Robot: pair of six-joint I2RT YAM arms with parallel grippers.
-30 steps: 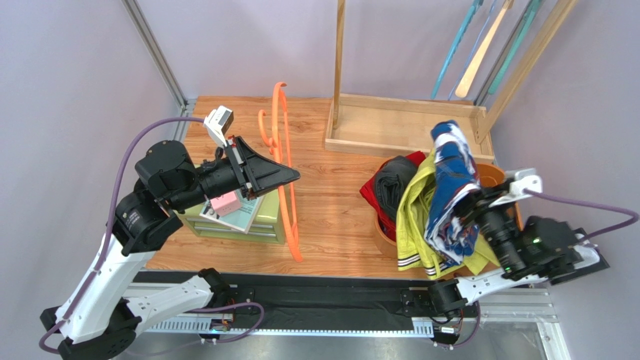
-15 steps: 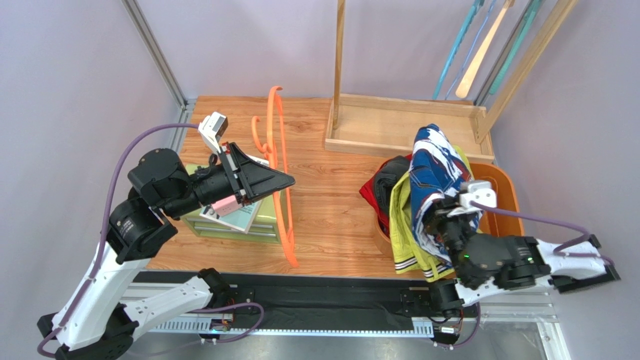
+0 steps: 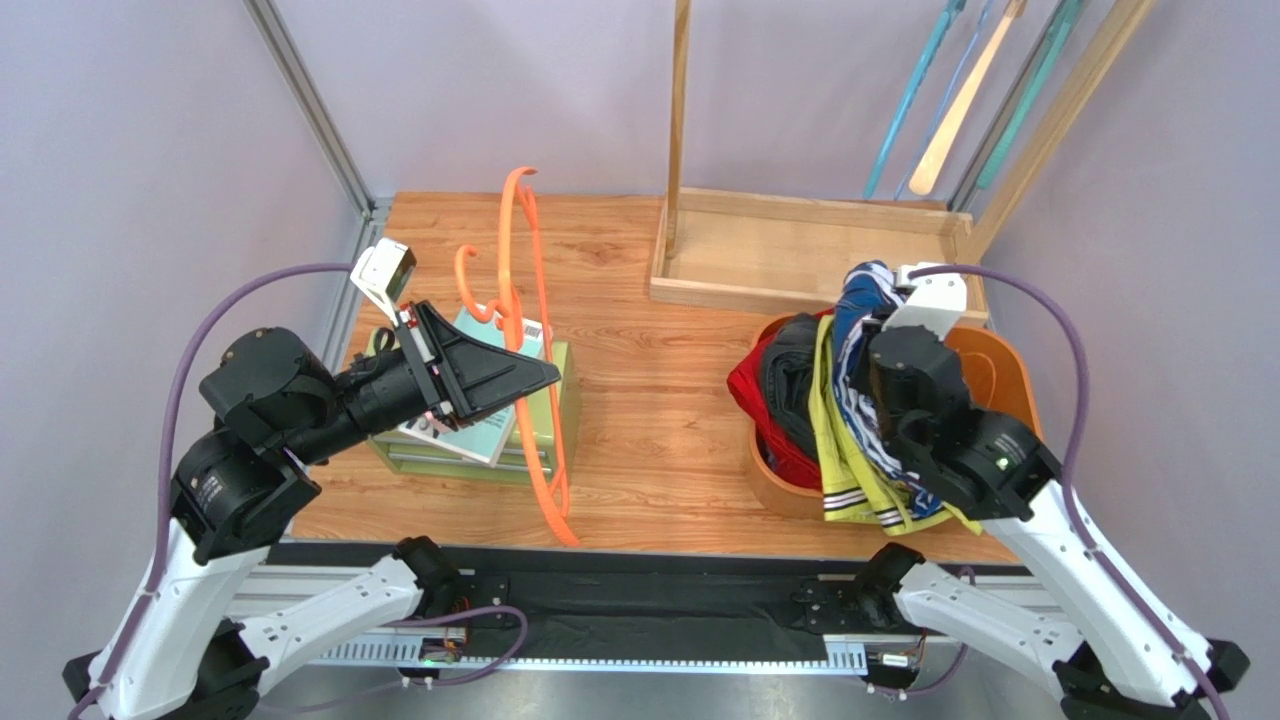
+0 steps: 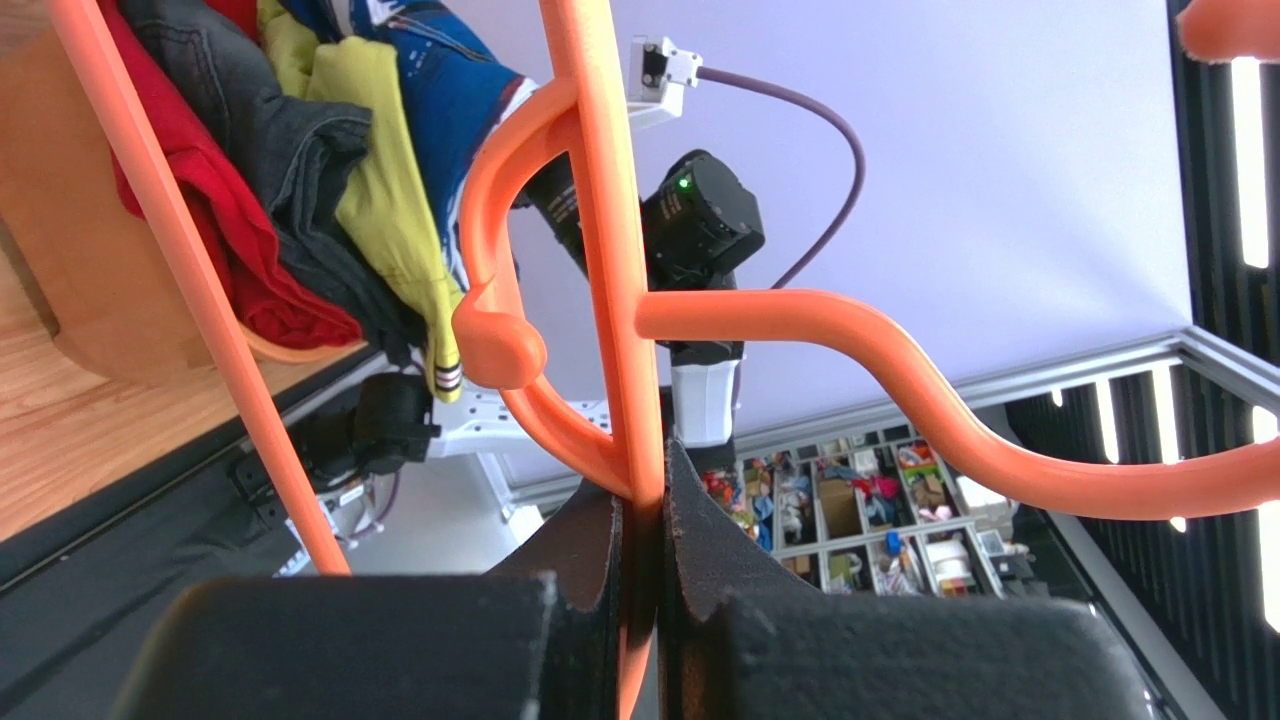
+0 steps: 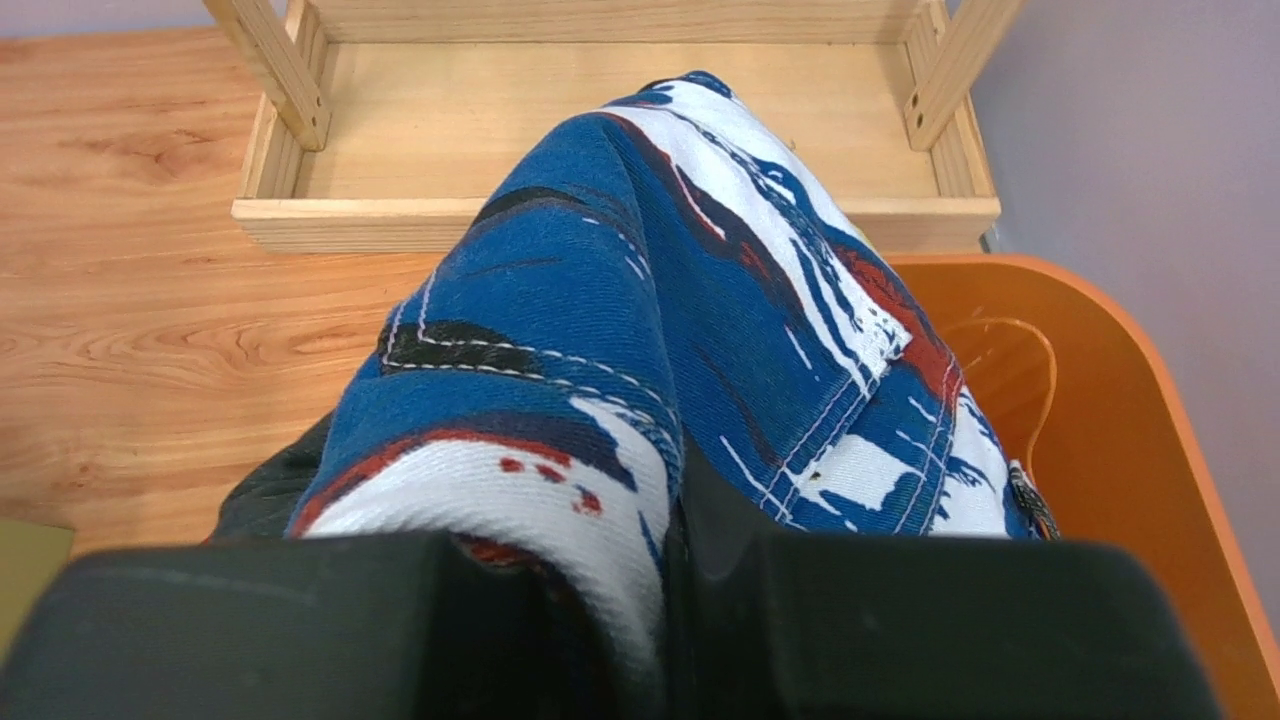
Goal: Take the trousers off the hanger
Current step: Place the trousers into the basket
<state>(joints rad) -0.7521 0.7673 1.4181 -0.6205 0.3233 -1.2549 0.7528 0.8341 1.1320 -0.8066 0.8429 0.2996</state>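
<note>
Left fingers (image 4: 672, 495) clamped tight on thin orange plastic hanger (image 4: 601, 180), held up over wooden bench (image 3: 661, 405). Hanger bare, rigid, smooth.

Right fingers (image 5: 691, 555) pinched on fold of navy-blue trousers with white-and-red pattern (image 5: 631, 315), draped over orange plastic tub (image 5: 1112, 390) at right.

Red trousers (image 3: 747, 393), black trousers (image 3: 789, 375), yellow-green trousers with striped cuffs (image 3: 831, 435) heaped in same tub.

Navy cloth looks like stitched denim: soft, floppy, light, not fragile, probably grippy. Best hold: thick fold or waistband, not single layer. Hanger slick, may twist in grip.
</note>
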